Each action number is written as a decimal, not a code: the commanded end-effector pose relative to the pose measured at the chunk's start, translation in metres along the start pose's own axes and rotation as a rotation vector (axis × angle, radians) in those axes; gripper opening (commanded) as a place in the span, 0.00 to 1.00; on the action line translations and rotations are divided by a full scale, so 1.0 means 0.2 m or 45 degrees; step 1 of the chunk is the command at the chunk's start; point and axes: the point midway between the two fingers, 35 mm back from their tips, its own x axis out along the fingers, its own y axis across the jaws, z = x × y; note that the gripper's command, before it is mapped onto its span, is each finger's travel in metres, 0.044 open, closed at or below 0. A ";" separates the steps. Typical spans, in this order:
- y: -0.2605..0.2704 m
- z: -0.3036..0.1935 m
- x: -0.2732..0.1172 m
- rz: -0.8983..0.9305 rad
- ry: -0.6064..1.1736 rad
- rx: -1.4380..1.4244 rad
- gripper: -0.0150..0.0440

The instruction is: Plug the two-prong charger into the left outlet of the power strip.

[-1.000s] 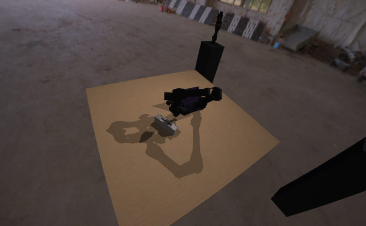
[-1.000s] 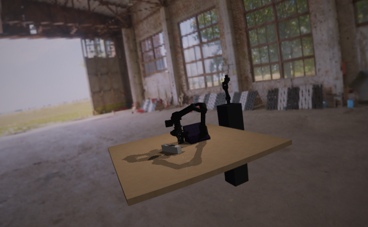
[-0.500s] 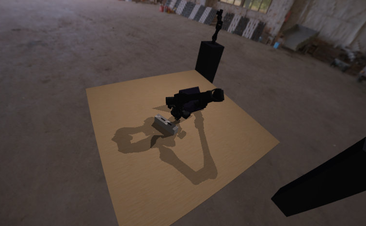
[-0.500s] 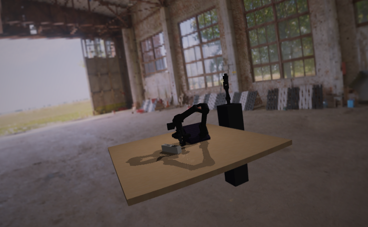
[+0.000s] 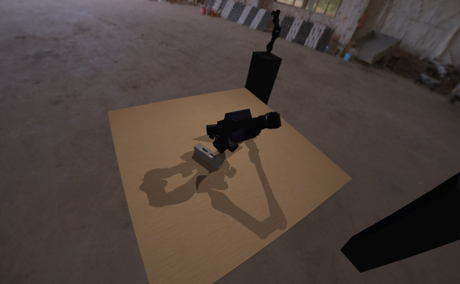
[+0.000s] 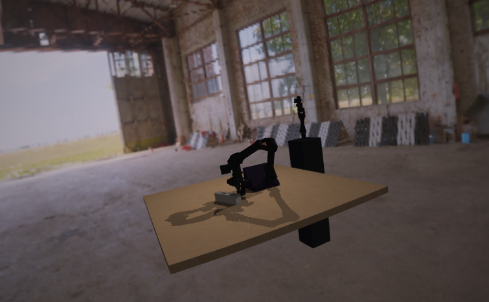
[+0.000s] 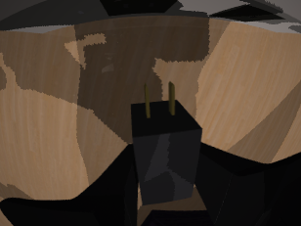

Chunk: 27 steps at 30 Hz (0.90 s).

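Note:
The black charger (image 7: 167,165) shows in the wrist view with two brass prongs pointing away from the camera, above the wooden table. My gripper (image 5: 221,151) (image 6: 242,193) (image 7: 158,147) is shut on the charger, with a finger at each side of its body. The grey power strip (image 5: 207,159) (image 6: 227,198) lies on the table with two dark outlets on its top. In the top and exterior views my fingertips are low, close behind the strip's right end and not over the outlets. The strip shows across the top edge of the wrist view. The charger is too dark to tell apart in the top and exterior views.
A dark purple angled block (image 5: 239,114) (image 6: 255,175) stands behind the gripper, near the arm's base. A black pedestal (image 5: 262,75) (image 6: 306,155) with another arm stands beyond the table's (image 5: 295,169) (image 6: 336,195) back edge. The arm's shadow falls around the strip.

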 end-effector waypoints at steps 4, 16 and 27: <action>0.01 0.06 0.00 0.001 -0.008 0.001 0.25; 0.03 0.15 0.01 0.004 -0.009 -0.004 0.25; 0.03 0.15 0.01 0.004 -0.009 -0.004 0.25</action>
